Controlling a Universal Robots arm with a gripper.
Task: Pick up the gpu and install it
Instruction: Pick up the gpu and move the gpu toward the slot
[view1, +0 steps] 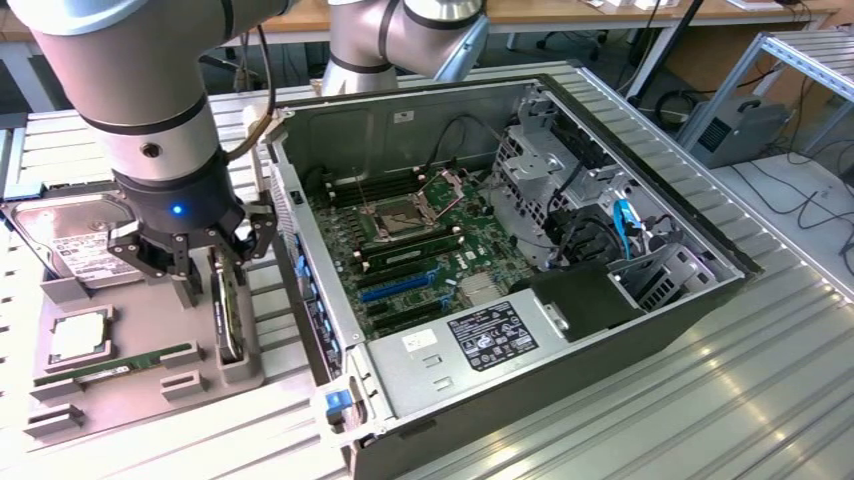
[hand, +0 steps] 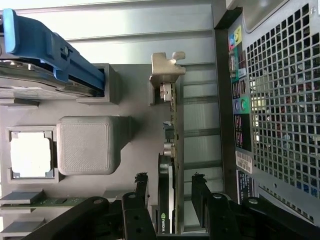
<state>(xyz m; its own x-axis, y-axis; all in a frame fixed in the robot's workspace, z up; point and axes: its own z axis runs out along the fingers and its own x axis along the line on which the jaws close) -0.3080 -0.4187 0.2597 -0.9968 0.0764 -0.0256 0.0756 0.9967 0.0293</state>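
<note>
Wrist view puts the black two-fingered gripper (hand: 170, 186) nearest, spread wide, with one finger on each side of the gpu (hand: 164, 202), a thin dark card standing on its edge. A gap shows on both sides, so nothing is held. The card's silver-beige metal bracket (hand: 167, 75) sits at the end away from the fingers. Standing the card upright in the grey plastic parts tray (hand: 135, 100) seems meant to offer its two flat faces to the fingers.

In the exterior view the tray carries one gpu (view1: 230, 315), one narrow green RAM stick (view1: 114, 368), one square silver processor (view1: 80, 335) and one silver hard drive with a white label (view1: 74, 240), each in its own nest. Just beside the tray, toward the exterior view's right, one black computer case (view1: 667, 330) lies on its side on the ribbed aluminium worktop (view1: 787, 370). Its panel is off, likely so the green motherboard (view1: 414, 260) faces upward for installing parts.
</note>
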